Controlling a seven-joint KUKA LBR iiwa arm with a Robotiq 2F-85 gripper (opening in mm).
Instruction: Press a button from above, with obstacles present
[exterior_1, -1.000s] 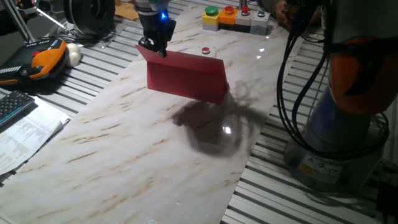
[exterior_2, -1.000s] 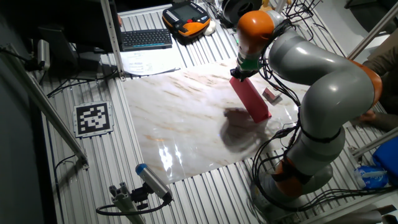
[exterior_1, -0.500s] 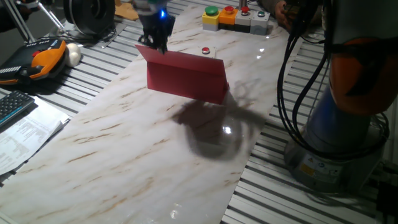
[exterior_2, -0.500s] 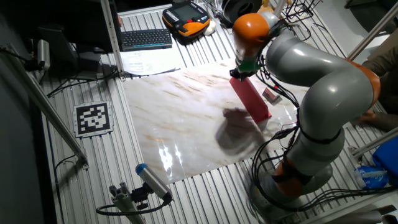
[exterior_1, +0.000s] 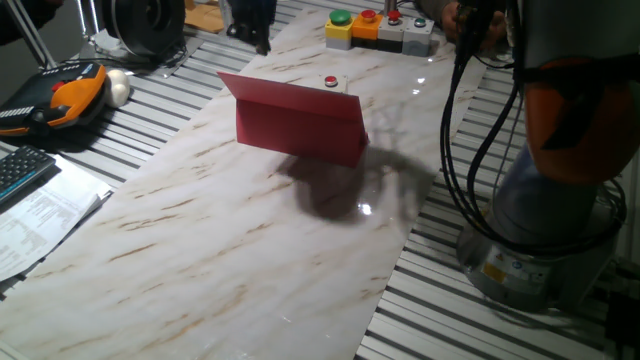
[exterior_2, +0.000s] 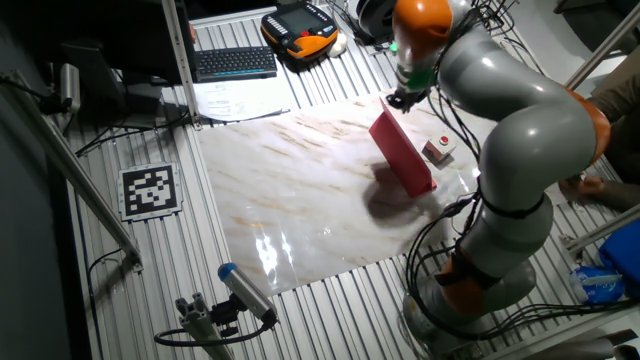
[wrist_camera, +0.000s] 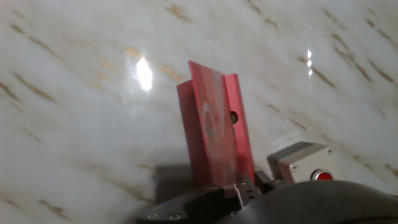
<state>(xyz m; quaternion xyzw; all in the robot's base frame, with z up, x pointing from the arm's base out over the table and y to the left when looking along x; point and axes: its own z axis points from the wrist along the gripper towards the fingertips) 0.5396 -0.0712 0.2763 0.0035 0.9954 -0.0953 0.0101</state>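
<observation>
Claw (exterior_2: 398, 100) raised off the red panel (exterior_1: 300, 125) since 1 s ago.
Fingertips mostly hidden in hand view; opening cannot be told. Tiny red button (exterior_1: 331, 82) seen on white base, behind panel on desk (exterior_1: 230, 240).

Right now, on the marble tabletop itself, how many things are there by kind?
Small red button on a white base: 1
Dull-red upright rectangular panel: 1
Row of yellow, orange and grey button boxes at the far edge: 1
Total: 3
</observation>
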